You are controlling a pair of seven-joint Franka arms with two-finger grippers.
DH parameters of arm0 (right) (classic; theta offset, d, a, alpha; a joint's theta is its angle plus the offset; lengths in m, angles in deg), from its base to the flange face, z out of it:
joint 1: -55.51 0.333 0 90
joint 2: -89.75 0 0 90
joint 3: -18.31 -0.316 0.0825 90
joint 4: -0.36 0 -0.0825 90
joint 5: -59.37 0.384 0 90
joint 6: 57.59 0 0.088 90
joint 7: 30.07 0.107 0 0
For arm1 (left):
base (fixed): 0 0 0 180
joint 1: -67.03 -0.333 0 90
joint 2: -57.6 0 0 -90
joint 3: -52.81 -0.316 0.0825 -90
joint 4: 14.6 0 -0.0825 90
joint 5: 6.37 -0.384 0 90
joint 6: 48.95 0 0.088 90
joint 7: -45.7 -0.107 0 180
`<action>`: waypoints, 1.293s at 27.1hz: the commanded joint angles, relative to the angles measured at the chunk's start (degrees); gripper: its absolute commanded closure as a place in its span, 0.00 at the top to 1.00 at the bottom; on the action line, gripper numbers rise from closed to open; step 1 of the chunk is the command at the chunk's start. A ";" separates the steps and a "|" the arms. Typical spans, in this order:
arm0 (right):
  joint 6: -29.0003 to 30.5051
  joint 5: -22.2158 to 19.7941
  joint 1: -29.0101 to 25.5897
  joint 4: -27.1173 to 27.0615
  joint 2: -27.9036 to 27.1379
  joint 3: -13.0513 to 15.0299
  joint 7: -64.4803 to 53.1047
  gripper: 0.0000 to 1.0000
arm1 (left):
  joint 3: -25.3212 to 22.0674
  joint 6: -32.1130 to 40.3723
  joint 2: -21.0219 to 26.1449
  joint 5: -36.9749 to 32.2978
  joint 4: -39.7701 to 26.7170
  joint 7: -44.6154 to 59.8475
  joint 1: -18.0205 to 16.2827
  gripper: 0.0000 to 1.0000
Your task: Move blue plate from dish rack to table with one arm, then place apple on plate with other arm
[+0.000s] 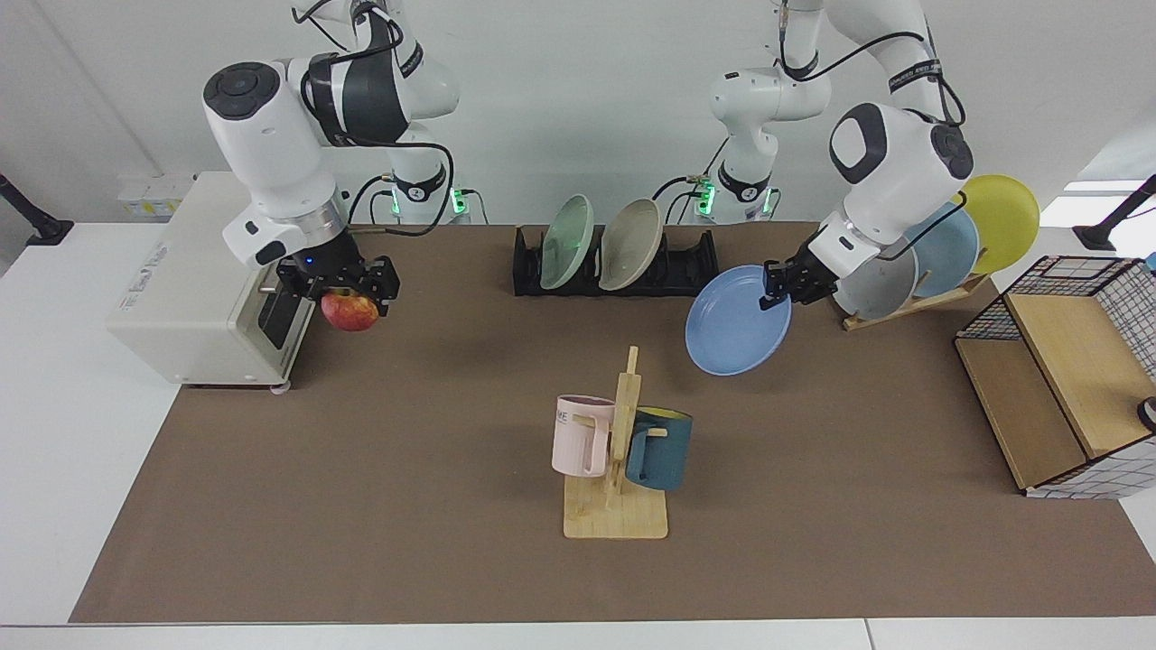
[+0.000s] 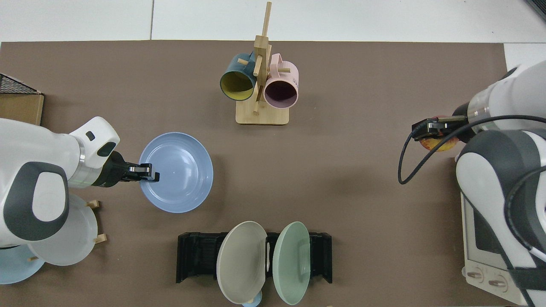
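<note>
The left pincer is clamped on the rim of the plate, held tilted above the table beside the rack, while the right pincer grips the apple aloft.

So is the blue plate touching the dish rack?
Apart. In the top view the blue plate, held at its rim by the left gripper, sits clear of the dish rack, with bare brown mat between them.
</note>
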 commanded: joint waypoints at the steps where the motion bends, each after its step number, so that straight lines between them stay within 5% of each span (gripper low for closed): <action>1: 8.07 -0.19 -0.10 14.23 8.79 -0.31 1.18 0.05 | 0.03 -0.61 4.53 9.38 0.54 -6.08 -1.52 0.00; 5: 11.34 -0.10 1.04 19.44 11.61 -0.31 1.62 0.05 | 0.03 -0.69 5.58 14.39 -1.13 -9.15 -1.87 0.00; 16: 11.07 0.34 3.49 19.35 11.44 -0.22 5.74 0.05 | 0.99 -8.94 9.10 25.03 -4.74 -14.79 -1.26 0.00; 21: 11.51 0.34 6.74 19.09 10.65 -0.31 11.90 0.05 | 4.50 -13.34 13.32 26.44 -4.38 -15.23 -1.34 0.00; 35: 11.87 -0.19 15.18 16.28 6.96 -0.31 26.48 0.05 | 8.81 -19.31 13.67 27.94 -5.26 -12.77 1.99 0.00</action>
